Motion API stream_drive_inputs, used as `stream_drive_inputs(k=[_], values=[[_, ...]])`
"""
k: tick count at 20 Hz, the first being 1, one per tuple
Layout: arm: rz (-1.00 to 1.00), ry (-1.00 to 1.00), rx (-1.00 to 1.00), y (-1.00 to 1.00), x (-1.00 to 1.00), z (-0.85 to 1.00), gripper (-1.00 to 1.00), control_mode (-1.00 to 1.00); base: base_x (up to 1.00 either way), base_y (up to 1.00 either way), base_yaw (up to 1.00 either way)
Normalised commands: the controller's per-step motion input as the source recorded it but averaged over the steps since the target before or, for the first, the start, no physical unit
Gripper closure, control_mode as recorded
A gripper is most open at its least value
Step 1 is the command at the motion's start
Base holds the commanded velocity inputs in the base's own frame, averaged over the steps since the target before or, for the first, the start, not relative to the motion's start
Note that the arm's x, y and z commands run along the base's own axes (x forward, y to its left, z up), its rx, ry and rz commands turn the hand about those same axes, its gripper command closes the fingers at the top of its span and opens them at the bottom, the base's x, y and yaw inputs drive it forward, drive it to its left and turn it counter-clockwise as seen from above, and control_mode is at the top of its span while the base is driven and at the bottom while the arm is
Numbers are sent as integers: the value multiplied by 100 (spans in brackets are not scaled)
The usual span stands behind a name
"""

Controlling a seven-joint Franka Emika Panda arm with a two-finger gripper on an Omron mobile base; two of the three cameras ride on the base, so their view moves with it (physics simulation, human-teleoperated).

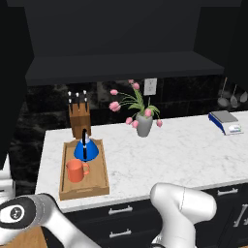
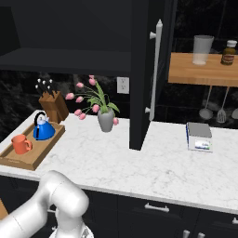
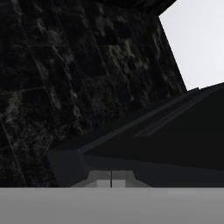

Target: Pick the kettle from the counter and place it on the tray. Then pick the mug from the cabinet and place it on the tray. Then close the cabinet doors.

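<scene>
**Kettle and mug both sitting on the tray, cabinet door hanging open**

So the tray (image 1: 85, 188) sits at the left end of the counter (image 1: 184, 155), and the blue kettle (image 1: 85, 149) is on its far half with the orange mug (image 1: 76, 171) on the near half, just in front of it. The two look close together but I can't tell if they touch. The knife block (image 1: 79, 120) stands right behind the tray, and the grey vase of pink tulips (image 1: 144, 123) is a bit further right.

The left base view looks straight into the dark cabinet (image 1: 121, 68), and you can see its shelf and a wall outlet (image 1: 150, 86) below. The right base view gives you stuff that one hides: one cabinet door (image 2: 146, 74) swung out edge-on with its long silver handle (image 2: 155, 69), plus a wooden shelf (image 2: 202, 69) holding a glass (image 2: 202, 49) and a brown bottle (image 2: 228, 52). The kitchen scale (image 2: 199, 136) shows up in both, along with hanging utensils (image 2: 207, 111).

The hand view is mostly dark marbled wall and a dark slanted surface. The gripper (image 3: 111, 178) is at the bottom there, fingers pressed together with nothing between them.
</scene>
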Motion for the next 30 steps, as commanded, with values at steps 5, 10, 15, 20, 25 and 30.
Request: stream_drive_inputs(k=[5, 10, 15, 20, 25, 30], values=[[-2, -9, 0, 13, 3, 9, 100, -100, 0, 0, 0], [-8, -19, 0, 15, 24, 22, 100, -100, 0, 0, 0], [-7, -17, 0, 14, 28, 14, 100, -100, 0, 0, 0], [-7, -27, 0, 28, 23, 14, 100, -100, 0, 0, 0], [-11, -26, 0, 21, 11, 17, 100, -100, 0, 0, 0], [-10, -20, 2, 0, -7, 7, 100, -100, 0, 0, 0]])
